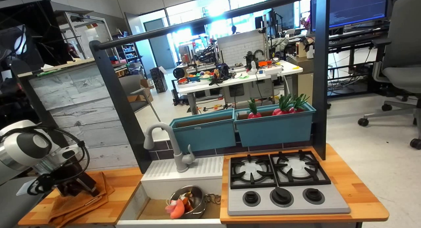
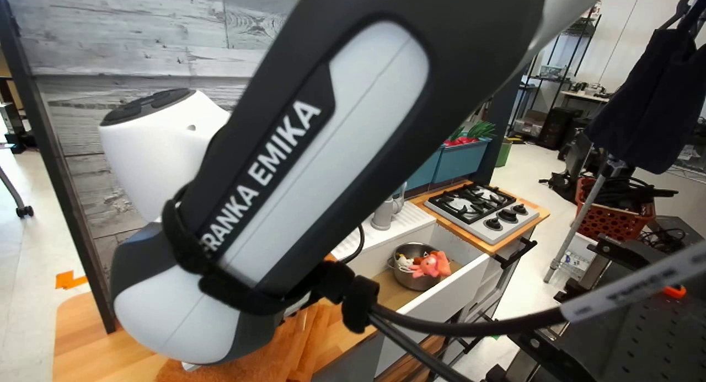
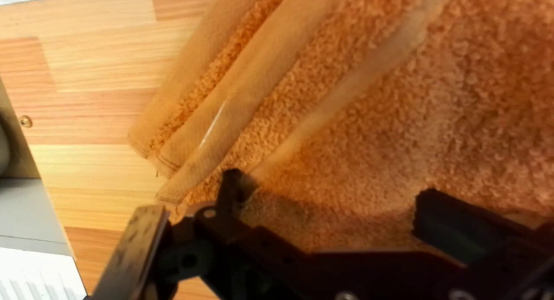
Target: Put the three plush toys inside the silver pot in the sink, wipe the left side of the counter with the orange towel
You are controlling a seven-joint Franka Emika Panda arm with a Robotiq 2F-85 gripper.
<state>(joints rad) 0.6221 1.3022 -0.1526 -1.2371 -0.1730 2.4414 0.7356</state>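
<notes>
Folded in layers, the orange towel (image 1: 77, 206) lies on the wooden counter (image 1: 126, 185) left of the sink (image 1: 164, 187). My gripper (image 3: 329, 187) is low over the towel (image 3: 368, 118), pointing down, its jaws wide apart with only towel surface showing between them. Whether the fingertips touch the cloth I cannot tell. Inside the sink stands the silver pot (image 2: 413, 283), holding the plush toys in a heap. A pinkish plush toy (image 2: 433, 265) hangs over the pot's rim; the others are partly hidden, with orange-red and whitish bits showing. In an exterior view the arm hides the gripper.
A grey faucet (image 1: 179, 159) rises behind the sink. To the sink's right is the stovetop (image 1: 289, 201) with black grates. Blue planters (image 1: 204, 132) hang at the back. A grey wooden panel (image 1: 92, 122) stands behind the left counter. A small chain (image 1: 213, 198) lies beside the pot.
</notes>
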